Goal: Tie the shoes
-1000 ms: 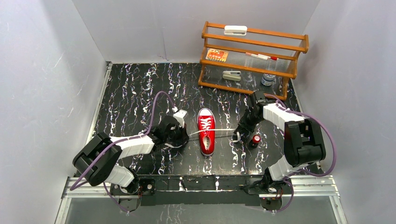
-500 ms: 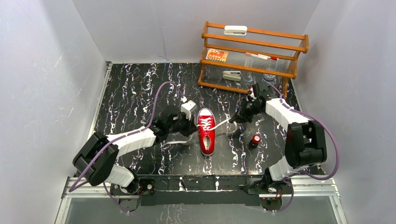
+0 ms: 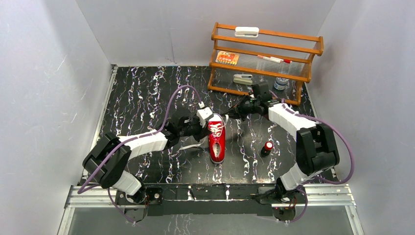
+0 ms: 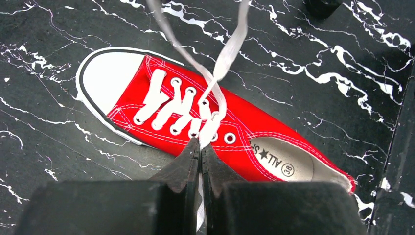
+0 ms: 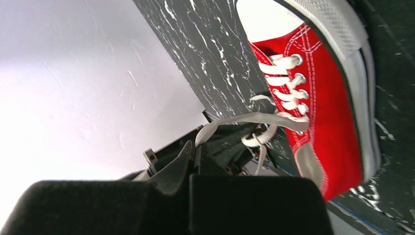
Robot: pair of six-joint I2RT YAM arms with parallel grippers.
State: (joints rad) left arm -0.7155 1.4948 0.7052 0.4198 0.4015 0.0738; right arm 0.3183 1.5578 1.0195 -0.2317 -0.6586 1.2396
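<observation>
The sneaker (image 3: 217,144) lies near the middle of the tabletop (image 3: 142,98), its length running along the 12-to-6 line. The left fingers (image 4: 183,166) are pressed together on one white lace (image 4: 209,131) right at the eyelets. The right fingers (image 5: 178,166), off toward 2 o'clock of the sneaker, are likewise closed, with the other lace (image 5: 244,119) running in between them. The two strands cross above the tongue, and no knot is formed yet. The main risk, as I judge it, is the light sneaker itself: uneven pulls could drag or tip it instead of cinching the cross. A flat lace could also slide out of a narrow pinch (the left grip sits very low). The right arm works close to the wooden rack (image 3: 259,72), and the small red-and-black cylinder (image 3: 268,146) at 4 o'clock could be toppled by a sweep.
</observation>
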